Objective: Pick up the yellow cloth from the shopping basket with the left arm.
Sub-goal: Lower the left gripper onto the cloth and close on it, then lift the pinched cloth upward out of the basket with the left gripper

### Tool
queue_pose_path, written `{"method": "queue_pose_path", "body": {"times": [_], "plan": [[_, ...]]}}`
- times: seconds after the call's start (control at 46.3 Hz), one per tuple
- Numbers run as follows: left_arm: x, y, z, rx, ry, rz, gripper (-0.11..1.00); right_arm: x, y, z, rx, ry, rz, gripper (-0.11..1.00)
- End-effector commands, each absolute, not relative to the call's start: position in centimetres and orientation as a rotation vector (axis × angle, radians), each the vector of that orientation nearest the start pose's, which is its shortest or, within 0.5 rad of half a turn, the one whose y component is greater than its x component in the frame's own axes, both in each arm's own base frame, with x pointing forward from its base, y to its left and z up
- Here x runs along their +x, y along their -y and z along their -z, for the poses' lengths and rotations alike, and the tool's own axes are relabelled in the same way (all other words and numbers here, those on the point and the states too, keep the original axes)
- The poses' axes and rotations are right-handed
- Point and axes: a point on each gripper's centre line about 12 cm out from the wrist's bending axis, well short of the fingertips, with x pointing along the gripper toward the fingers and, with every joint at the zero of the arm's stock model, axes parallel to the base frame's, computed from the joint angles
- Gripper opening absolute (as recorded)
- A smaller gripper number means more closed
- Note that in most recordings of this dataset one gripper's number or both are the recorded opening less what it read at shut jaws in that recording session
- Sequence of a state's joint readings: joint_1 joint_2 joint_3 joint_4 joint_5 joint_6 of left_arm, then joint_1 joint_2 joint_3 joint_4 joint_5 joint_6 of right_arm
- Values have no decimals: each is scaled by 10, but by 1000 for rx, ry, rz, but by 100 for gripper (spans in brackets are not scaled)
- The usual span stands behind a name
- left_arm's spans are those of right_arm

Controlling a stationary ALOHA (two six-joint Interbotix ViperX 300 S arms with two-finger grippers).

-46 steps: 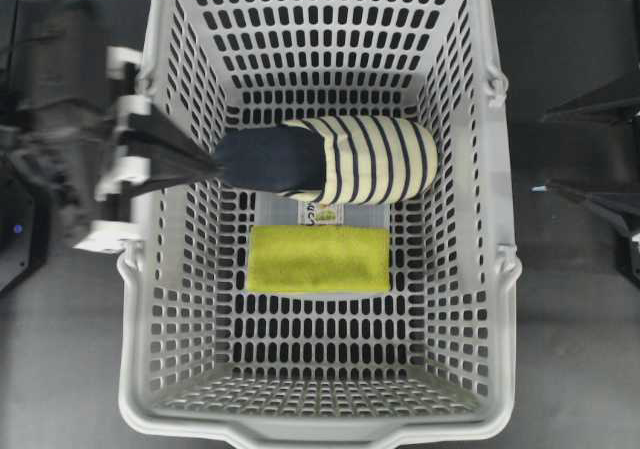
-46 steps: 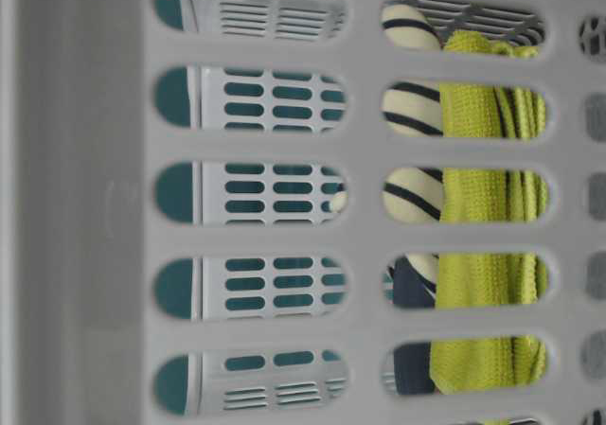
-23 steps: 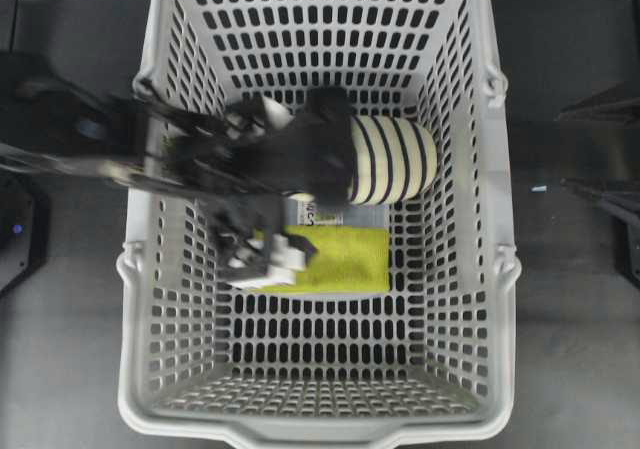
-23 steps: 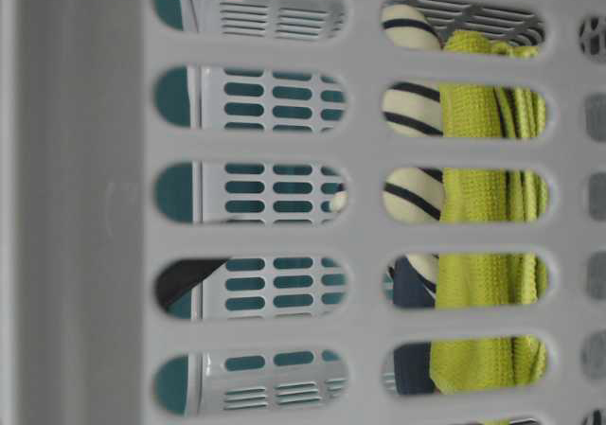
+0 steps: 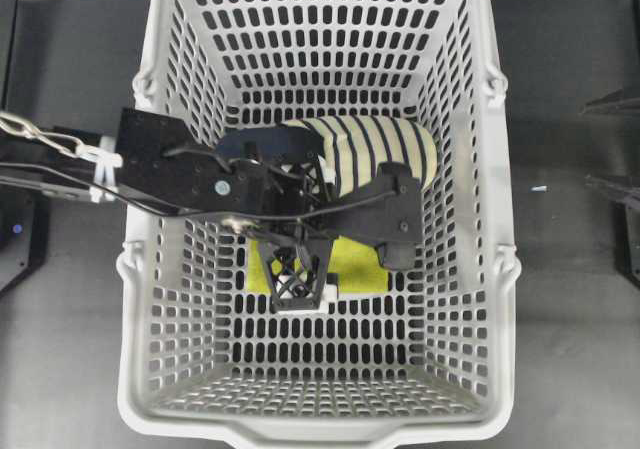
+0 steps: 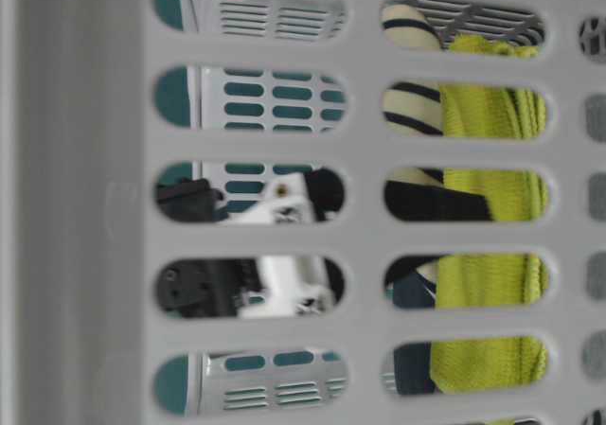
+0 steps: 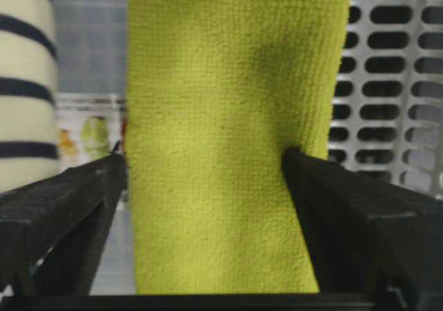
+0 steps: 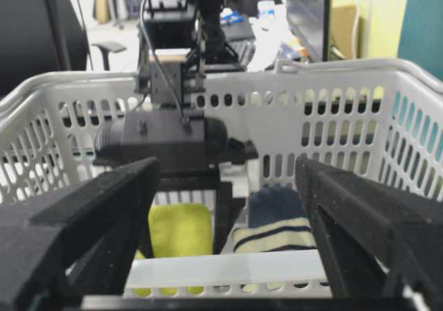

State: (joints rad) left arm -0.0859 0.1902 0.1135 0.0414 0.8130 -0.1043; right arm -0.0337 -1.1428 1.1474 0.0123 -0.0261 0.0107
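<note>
Black, flat fingers (image 7: pixel 66 207) of the left gripper (image 7: pixel 208 207) stand wide apart, one at each lower corner of the left wrist view, with the small yellow-green fuzzy terry cloth (image 7: pixel 228 131) lying between them. The jaws straddle the cloth's width and do not appear to pinch it yet.

Judging from this, the step in hand is the descent onto the cloth. The next move calls for lowering the last bit until the tips press the fabric, then closing to bunch it, and only then lifting.

In the overhead view, the cloth (image 5: pixel 362 264) lies flat on the floor of the large light-grey slotted plastic shopping basket (image 5: pixel 500 269), near the frame's centre. The cream-and-navy striped slipper (image 5: pixel 385 149) lies just above it in the frame, close enough that the jaws could catch it.

The left arm (image 5: pixel 170 174) reaches in over the basket's left rim, its wrist bent so the gripper (image 5: pixel 300 284) points down.

The right gripper (image 8: pixel 225 242) is parked outside the basket, its jaws spread wide and empty.
</note>
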Motion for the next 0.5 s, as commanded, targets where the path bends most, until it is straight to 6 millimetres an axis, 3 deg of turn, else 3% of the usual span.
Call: {"method": "queue_pose_path", "body": {"times": [0.0,0.281,0.346,0.475], "plan": [[451,36,-210,5,-1126,11,89,171,6,-313,27,37,32,76],[445,36,-197,43,-1159,33,82,170,6,-310,26,33,32,76],[445,36,-198,48,-1158,36,70,169,6,-310,26,31,32,76],[447,39,-205,54,-1145,43,35,168,5,-310,26,28,32,76]]}}
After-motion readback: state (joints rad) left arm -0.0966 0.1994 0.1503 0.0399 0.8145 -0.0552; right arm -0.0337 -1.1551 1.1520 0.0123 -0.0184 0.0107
